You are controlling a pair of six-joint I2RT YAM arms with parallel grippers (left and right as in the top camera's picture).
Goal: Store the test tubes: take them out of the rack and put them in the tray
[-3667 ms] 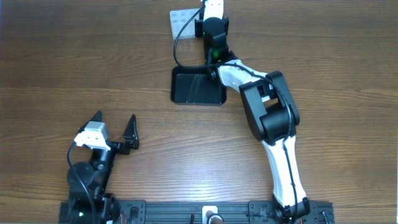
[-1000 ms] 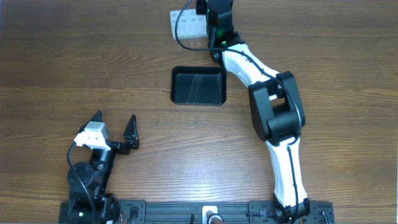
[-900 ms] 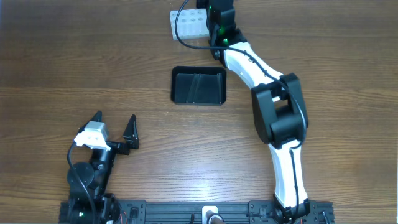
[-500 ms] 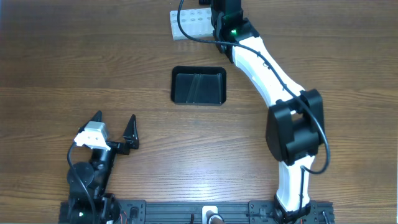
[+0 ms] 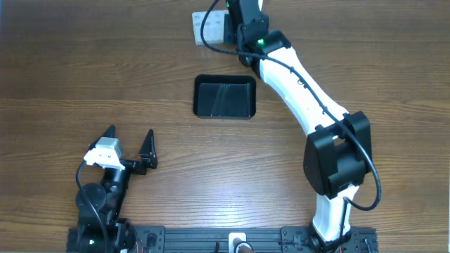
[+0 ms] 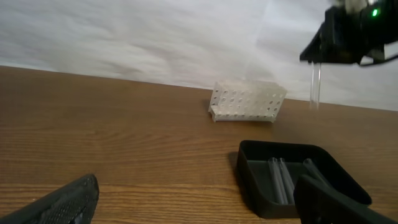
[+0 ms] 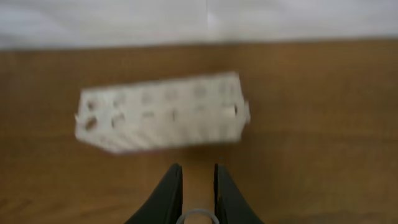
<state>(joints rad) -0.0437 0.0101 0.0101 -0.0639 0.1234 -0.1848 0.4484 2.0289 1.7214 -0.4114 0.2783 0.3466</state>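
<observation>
**A:** What has the right gripper [image 7: 196, 177] got?

**B:** Its two fingers are pinched on a clear test tube [image 6: 316, 84]. The tube hangs upright beneath them, lifted off the brown wooden table [image 5: 365, 63].

**A:** And the rack?

**B:** The white perforated plastic rack [image 7: 161, 118] sits just ahead of that gripper and lower down. The black rectangular plastic tray [image 5: 198, 97] lies behind it, toward the arm's base, with a few clear tubes [image 6: 280, 177] lying flat inside.

**A:** The left gripper [image 5: 130, 131]?

**B:** Fingers spread wide, gripping nothing. Rack and tray are both well ahead of it.
</observation>
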